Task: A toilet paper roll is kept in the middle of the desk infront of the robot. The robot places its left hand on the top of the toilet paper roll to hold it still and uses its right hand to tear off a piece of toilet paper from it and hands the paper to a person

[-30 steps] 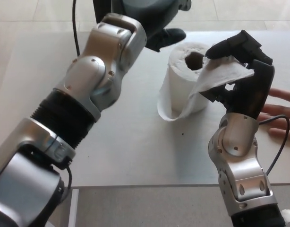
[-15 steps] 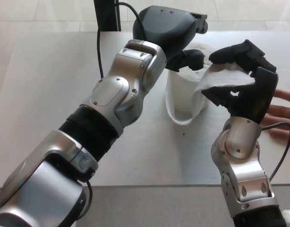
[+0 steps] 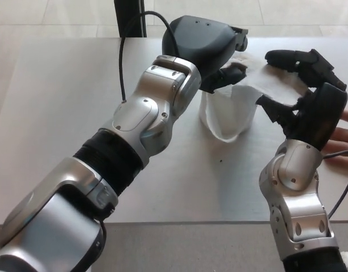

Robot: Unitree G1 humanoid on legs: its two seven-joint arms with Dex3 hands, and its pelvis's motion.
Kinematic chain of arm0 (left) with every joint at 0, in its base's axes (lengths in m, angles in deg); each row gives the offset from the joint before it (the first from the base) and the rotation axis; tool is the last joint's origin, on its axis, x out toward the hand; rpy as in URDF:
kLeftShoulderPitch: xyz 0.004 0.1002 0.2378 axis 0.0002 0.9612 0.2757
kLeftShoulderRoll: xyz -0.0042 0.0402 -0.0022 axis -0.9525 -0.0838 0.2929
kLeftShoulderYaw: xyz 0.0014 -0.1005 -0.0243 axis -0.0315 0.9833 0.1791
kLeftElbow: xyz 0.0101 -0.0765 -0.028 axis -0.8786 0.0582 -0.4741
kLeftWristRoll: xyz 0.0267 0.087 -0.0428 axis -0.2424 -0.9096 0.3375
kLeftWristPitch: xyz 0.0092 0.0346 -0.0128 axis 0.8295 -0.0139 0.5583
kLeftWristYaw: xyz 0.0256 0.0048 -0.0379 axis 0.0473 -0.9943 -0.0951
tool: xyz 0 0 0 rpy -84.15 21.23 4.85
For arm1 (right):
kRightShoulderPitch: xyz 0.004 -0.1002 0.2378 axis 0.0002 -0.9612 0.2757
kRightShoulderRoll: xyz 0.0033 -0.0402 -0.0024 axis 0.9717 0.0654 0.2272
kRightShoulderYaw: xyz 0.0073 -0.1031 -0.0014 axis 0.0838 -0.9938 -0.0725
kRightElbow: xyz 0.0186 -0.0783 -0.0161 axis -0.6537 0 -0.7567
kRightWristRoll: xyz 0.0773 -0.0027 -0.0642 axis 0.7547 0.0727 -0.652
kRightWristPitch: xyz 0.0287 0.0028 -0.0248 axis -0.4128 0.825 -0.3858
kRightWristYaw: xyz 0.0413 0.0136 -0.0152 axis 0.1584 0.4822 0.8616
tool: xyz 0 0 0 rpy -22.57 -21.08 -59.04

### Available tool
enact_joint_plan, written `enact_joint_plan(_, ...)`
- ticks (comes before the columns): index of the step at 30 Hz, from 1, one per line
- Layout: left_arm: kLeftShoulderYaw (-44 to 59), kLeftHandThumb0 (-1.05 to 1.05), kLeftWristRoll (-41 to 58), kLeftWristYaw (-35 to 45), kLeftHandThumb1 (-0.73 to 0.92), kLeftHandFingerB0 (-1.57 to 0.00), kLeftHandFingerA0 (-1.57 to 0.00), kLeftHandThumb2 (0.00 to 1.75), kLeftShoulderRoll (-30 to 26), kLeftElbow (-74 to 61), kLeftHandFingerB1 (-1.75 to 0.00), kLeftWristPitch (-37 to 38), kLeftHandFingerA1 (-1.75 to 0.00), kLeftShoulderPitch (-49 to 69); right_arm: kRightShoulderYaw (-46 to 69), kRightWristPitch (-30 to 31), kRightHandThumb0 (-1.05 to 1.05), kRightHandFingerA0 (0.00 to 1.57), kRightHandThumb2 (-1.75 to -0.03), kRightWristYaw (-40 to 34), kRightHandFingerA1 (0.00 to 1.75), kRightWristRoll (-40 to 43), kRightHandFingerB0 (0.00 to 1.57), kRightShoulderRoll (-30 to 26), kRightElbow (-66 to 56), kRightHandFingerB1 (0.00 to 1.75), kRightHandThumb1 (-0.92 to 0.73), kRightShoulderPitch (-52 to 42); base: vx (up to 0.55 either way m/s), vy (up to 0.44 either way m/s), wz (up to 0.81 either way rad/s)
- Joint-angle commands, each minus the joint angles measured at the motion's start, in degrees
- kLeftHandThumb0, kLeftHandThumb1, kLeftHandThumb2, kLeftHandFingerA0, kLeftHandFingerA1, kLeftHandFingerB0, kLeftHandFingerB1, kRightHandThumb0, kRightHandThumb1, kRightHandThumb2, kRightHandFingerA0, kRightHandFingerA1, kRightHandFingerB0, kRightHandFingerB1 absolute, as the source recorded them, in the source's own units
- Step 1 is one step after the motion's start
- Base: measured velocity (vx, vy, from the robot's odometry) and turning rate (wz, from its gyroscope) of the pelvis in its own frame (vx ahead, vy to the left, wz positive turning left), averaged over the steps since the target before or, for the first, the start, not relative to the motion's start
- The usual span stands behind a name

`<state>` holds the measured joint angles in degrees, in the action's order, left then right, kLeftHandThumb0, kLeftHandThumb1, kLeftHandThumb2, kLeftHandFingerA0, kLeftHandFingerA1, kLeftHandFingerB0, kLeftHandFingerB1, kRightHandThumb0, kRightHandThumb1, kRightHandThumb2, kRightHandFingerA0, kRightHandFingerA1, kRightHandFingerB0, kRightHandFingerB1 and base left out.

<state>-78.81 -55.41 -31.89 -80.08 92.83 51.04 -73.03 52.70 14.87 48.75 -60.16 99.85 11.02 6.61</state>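
Note:
The white toilet paper roll [image 3: 224, 113] stands in the middle of the grey desk [image 3: 60, 102]. My left hand [image 3: 205, 45] lies on top of the roll and covers its upper end. A strip of paper [image 3: 273, 85] runs from the roll to the right. My right hand [image 3: 304, 93] is shut on that strip, just to the right of the roll, fingers pointing left. A loop of paper hangs down in front of the roll.
A person's fingers [image 3: 344, 136] rest on the desk at the right edge, behind my right hand. A black cable [image 3: 124, 62] loops over my left forearm. A dark post [image 3: 128, 17] stands at the desk's far edge.
My left hand came down from behind the roll onto its top. My right hand moved right, drawing the paper strip out.

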Motion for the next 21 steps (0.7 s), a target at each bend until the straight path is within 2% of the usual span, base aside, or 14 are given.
enact_joint_plan(1,-0.21,-0.59,-0.37,-2.03,0.90,-0.50,-0.65,0.67,-0.51,2.39,-0.49,-0.39,-0.70,-0.27,0.82,-1.63,0.01,1.05,-1.54,-2.84,1.75,0.70,0.96,5.41,-0.78,1.61,-0.27,-5.78,0.00,0.000,0.00)
enact_joint_plan(2,-0.61,-0.58,-0.77,-1.12,0.90,-0.52,-0.64,0.66,-0.95,2.59,-0.54,-0.74,-0.80,-0.46,1.03,-0.64,-0.17,1.02,-1.17,-5.09,1.75,-1.07,0.89,5.28,-0.93,1.66,-0.44,-6.00,0.00,0.000,0.00)
enact_joint_plan(3,-0.69,-0.58,-0.82,-0.84,0.90,-0.52,-0.64,0.66,-1.15,2.55,-0.54,-0.83,-0.80,-0.36,0.99,-0.85,-0.17,1.02,-1.17,-5.99,1.75,-2.08,0.89,4.98,-0.63,1.66,-0.44,-6.06,0.00,0.000,0.00)
enact_joint_plan(4,-1.31,-0.58,-1.42,-0.61,0.87,-0.50,-0.81,0.66,-1.34,3.02,-0.50,-1.36,-1.10,-0.08,2.33,-0.77,-0.22,1.02,-1.04,-6.99,1.73,-1.24,0.90,5.35,-2.34,1.58,-0.52,-6.55,0.00,0.000,0.00)
enact_joint_plan(5,-1.49,-0.57,-1.73,-1.32,0.84,-0.51,-0.85,0.65,-1.79,2.94,-0.50,-1.41,-1.20,0.56,3.00,-0.02,-0.21,1.00,-1.00,-6.48,1.74,0.31,0.88,5.83,-3.53,1.59,-0.55,-6.49,0.00,0.000,0.00)
enact_joint_plan(6,-2.03,-0.57,-2.15,-0.66,0.83,-0.52,-0.84,0.65,-2.28,2.99,-0.50,-1.87,-1.15,1.02,3.19,-2.00,-0.21,0.99,-0.91,-6.99,1.75,-0.86,0.88,4.93,-2.71,1.59,-0.61,-6.38,0.00,0.000,0.00)
enact_joint_plan(11,-3.62,-0.56,-2.41,0.14,0.84,-0.63,-0.85,0.65,-3.14,3.91,-0.58,-1.47,-1.17,2.14,4.85,-2.60,-0.09,0.98,-1.11,-7.80,1.68,-0.75,0.92,4.42,-4.33,1.50,-0.43,-6.03,0.00,0.000,0.00)
enact_joint_plan(12,-3.62,-0.55,-2.08,0.51,0.84,-0.67,-0.86,0.65,-2.97,4.09,-0.59,-1.52,-1.23,2.25,5.06,-1.60,-0.07,0.95,-1.09,-7.46,1.68,-0.22,0.91,4.53,-5.74,1.48,-0.43,-6.19,0.00,0.000,0.00)
enact_joint_plan(13,-4.77,-0.56,-3.05,0.73,0.82,-0.65,-0.84,0.64,-2.60,4.87,-0.57,-1.68,-1.14,1.75,5.50,-1.45,-0.16,0.96,-0.84,-7.70,1.71,-0.40,0.90,4.08,-6.32,1.49,-0.56,-5.86,0.00,0.000,0.00)
enact_joint_plan(14,-4.90,-0.56,-2.92,1.11,0.81,-0.64,-0.81,0.64,-2.32,5.12,-0.56,-1.83,-1.13,1.55,5.67,-2.10,-0.18,0.98,-0.87,-7.72,1.71,-0.51,0.91,3.81,-6.32,1.48,-0.56,-5.61,0.00,0.000,0.00)
enact_joint_plan(15,-4.91,-0.55,-2.49,1.57,0.80,-0.65,-0.79,0.64,-2.19,5.26,-0.82,-1.49,-1.22,1.36,5.96,-1.27,-0.19,1.01,-0.90,-8.12,1.67,-0.66,0.92,3.75,-6.58,1.47,-0.54,-5.07,0.00,0.000,0.00)
enact_joint_plan(16,-5.02,-0.55,-2.16,1.85,0.80,-0.67,-0.77,0.64,-2.04,5.48,-0.81,-1.20,-1.24,1.23,6.53,-0.55,-0.14,1.04,-0.90,-7.96,1.53,0.66,0.97,4.28,-7.23,1.25,-0.53,-4.62,0.00,0.000,0.00)
enact_joint_plan(17,-5.18,-0.54,-2.11,1.60,0.78,-0.62,-0.80,0.64,-1.92,5.66,-0.64,-1.00,-1.22,1.20,6.77,-0.01,-0.10,1.03,-0.92,-8.00,1.57,1.13,0.98,4.58,-7.77,1.28,-0.50,-4.44,0.00,0.000,0.00)
enact_joint_plan(21,-6.02,-0.55,-2.12,0.87,0.81,-0.55,-0.81,0.64,-1.41,5.68,-0.50,0.00,-1.07,1.01,7.55,-2.17,0.00,1.03,-1.13,-5.66,1.46,4.70,1.03,4.84,-8.34,1.36,-0.43,-4.00,0.00,0.000,0.00)
